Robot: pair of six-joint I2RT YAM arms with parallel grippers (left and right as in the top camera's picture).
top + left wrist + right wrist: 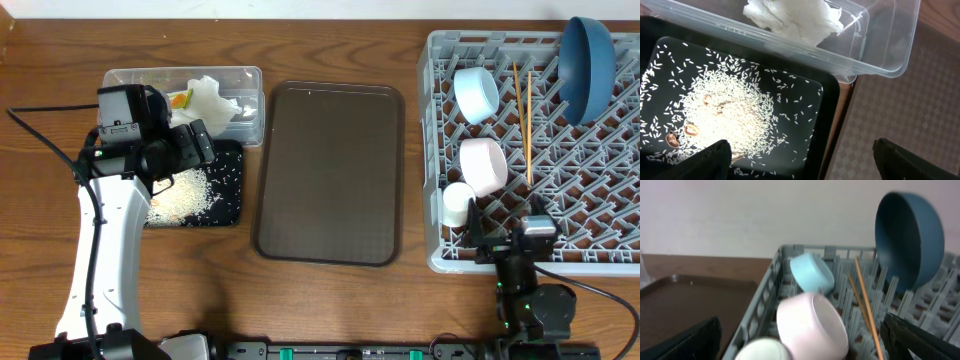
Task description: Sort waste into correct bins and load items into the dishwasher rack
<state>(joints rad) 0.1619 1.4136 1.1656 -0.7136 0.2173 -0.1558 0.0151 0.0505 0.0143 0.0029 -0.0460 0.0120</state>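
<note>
Tub (183, 78) and shallow tray (228, 190) left, serving tray (330, 170) centre, rack (600, 250) right.
The tub sits just behind the shallow tray; tissue (210, 98) lies in the tub, rice (185, 195) in the shallow tray. In the rack, cup (457, 203), near bowl (482, 165) and far bowl (476, 94) line the left side, chopsticks (522, 110) beside them, plate (587, 65) behind on the right.

Grey plastic lattice rack (432, 150) at 3 o'clock holds a dark blue round plate (587, 62), light blue bowl (476, 93), white bowl (482, 165), small white cup (457, 203) and two wooden chopsticks (522, 120); at 9 o'clock, white rice grains (185, 198) lie on a shallow black tray (232, 150) beneath the white left robot arm (105, 230)
</note>
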